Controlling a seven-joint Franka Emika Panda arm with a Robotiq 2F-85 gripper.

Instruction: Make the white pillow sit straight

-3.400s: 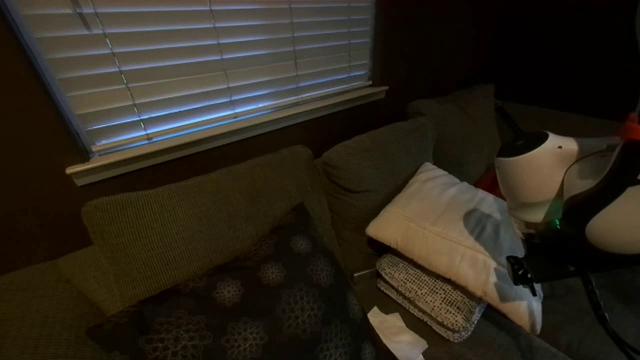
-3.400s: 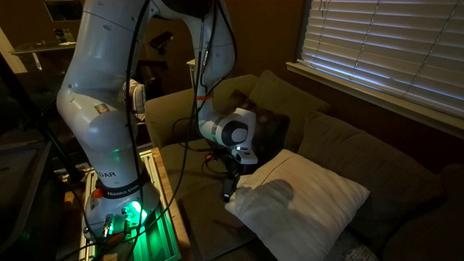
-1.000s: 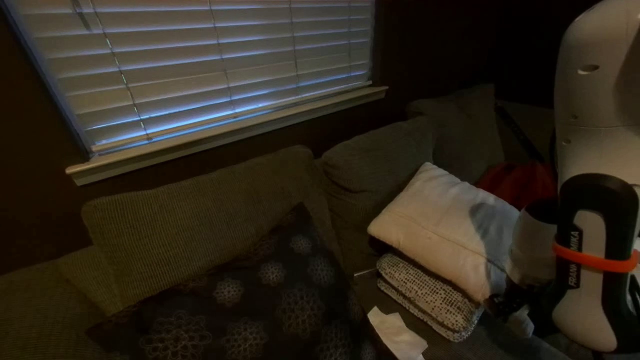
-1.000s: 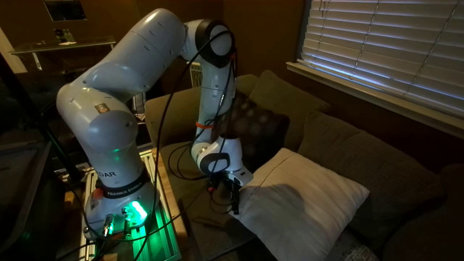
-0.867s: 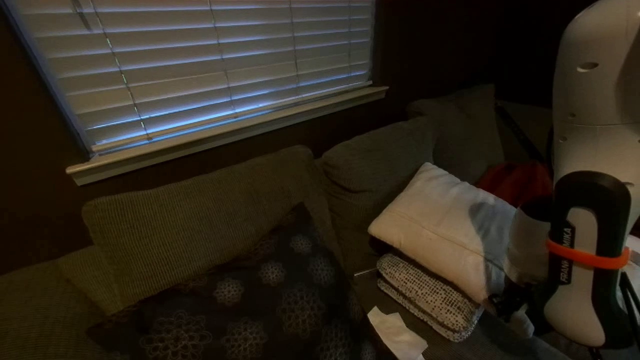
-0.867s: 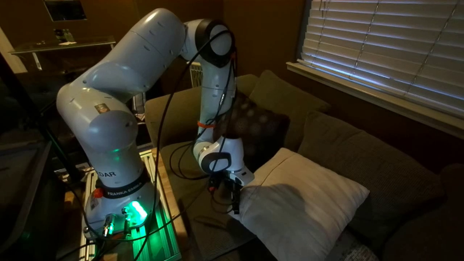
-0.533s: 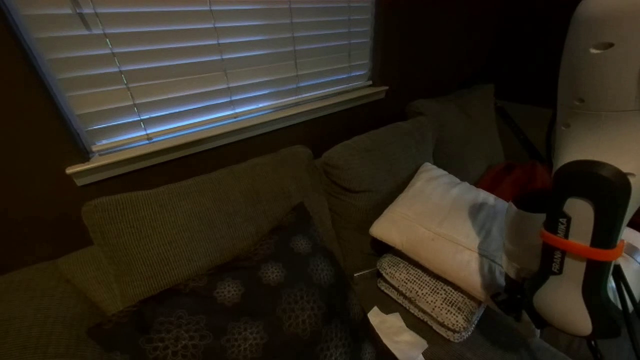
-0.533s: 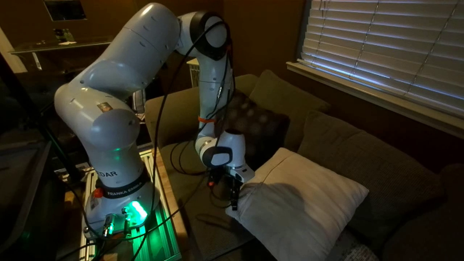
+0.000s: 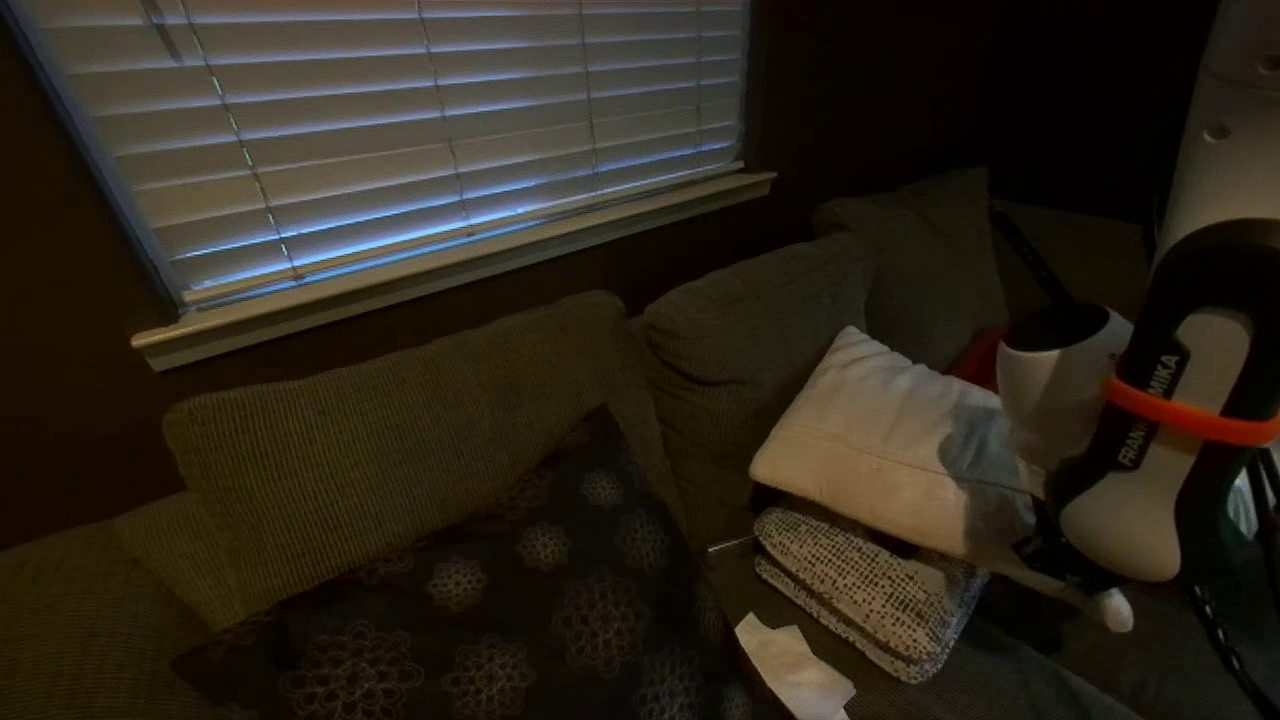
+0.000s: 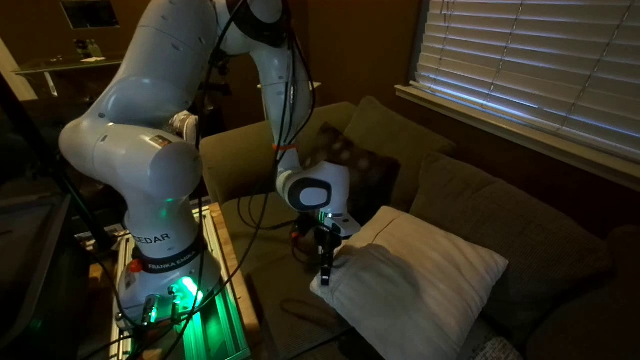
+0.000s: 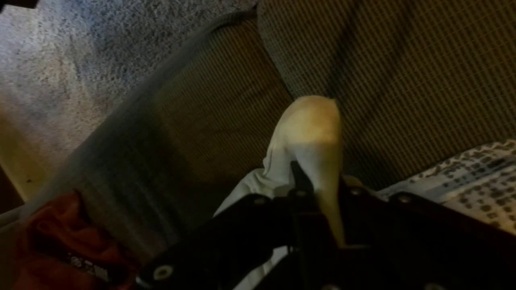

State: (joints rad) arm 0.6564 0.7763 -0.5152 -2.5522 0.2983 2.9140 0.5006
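Pillow [image 10: 417, 285] pinched at one corner between fingers [image 11: 302, 181], tip past them, bulk toward the backrest [image 10: 492, 205]. Likely needs swinging square about that grip.

Matt cloth on the white pillow [image 10: 430, 280], coarse ribbed fabric on the couch [image 11: 411, 80], glossy robot arm [image 10: 125, 150].

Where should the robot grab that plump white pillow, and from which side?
Best, I'd say, by the corner nearest the robot's base, from above, jaws either side: it juts out thin, while the middle of the white pillow looks too plump to pinch. The gripper holds that corner this way in the wrist view.
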